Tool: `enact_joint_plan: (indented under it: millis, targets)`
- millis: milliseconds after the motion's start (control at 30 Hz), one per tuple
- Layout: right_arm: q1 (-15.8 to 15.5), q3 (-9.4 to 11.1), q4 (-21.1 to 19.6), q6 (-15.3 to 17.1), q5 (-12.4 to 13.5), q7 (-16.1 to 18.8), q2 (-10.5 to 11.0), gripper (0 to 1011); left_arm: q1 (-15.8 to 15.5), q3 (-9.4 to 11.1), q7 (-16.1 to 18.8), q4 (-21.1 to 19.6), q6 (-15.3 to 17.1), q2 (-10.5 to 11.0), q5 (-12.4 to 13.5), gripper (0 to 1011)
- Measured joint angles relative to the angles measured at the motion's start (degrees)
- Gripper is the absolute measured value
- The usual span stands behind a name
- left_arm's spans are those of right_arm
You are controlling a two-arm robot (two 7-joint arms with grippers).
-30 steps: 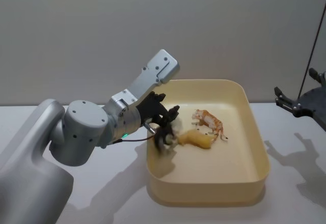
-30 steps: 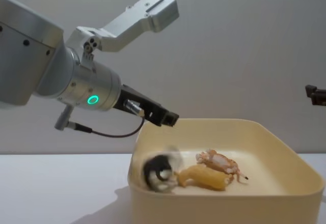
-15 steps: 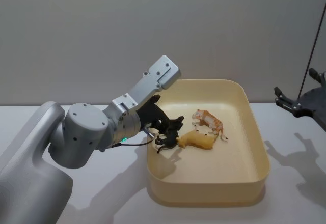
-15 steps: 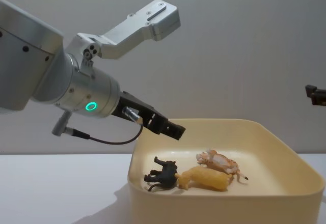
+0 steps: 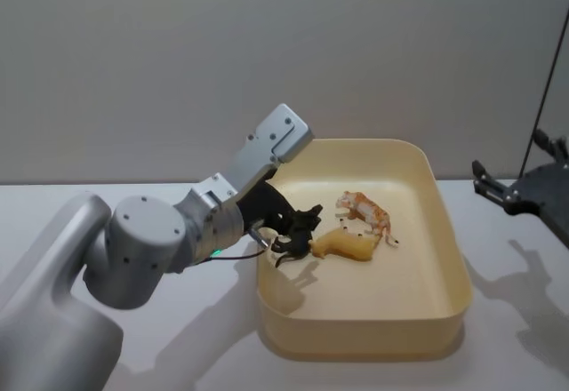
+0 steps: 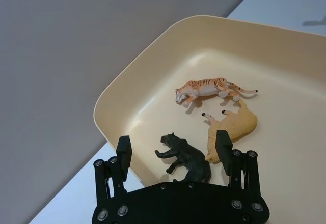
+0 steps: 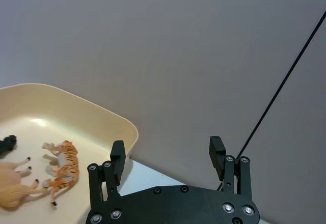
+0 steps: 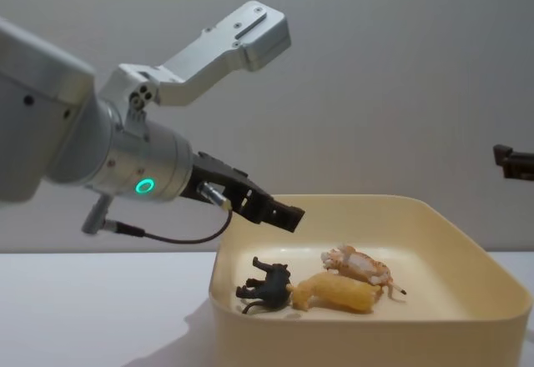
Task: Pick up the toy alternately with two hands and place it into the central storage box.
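White tabletop (image 5: 178, 338) running under everything, grey wall behind. Large cream-yellow plastic storage tub, rectangular with rounded corners (image 5: 449, 258) (image 8: 501, 300) (image 6: 127, 89) (image 7: 117, 119), sitting at centre, a little right of the middle in the head view. Thick silver cylindrical left arm with a green ring light (image 5: 151, 240) (image 8: 117, 171) reaching in from the left, angled down toward the tub's left wall. Black two-fingered left gripper (image 5: 298, 225) (image 8: 279, 213) (image 6: 173, 150) poised above the tub's left end, jaws spread wide and empty, framing the toys below in the left wrist view. Black two-fingered right gripper (image 5: 498, 187) (image 7: 167, 155) off to the right of the tub and raised above the table, well apart from it, fingers parted, holding nothing. Three toy animals lying on their sides on the tub floor, toward the left and far part: pale yellow lion-like plastic figure (image 5: 347, 244) (image 8: 334, 292) (image 6: 232, 127) (image 7: 12, 191) in the middle; orange striped tiger figure (image 5: 366, 211) (image 8: 359, 264) (image 6: 209, 87) (image 7: 63, 170) just beyond it on the far right side; small black panther-like figure (image 5: 292, 242) (image 8: 265, 288) (image 6: 186, 158) nearest the left wall, touching the yellow one's end and directly beneath the left gripper.
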Motion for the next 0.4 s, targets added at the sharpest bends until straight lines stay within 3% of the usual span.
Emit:
enact_joint_plan:
  millis: [400]
  targets:
    - [-6.6, -1.9, -6.6, 1.3, 6.9, -3.3, -0.7, 1001, 5.1, 0.5, 7.7, -3.2, -9.0, 2.5, -5.1, 1001]
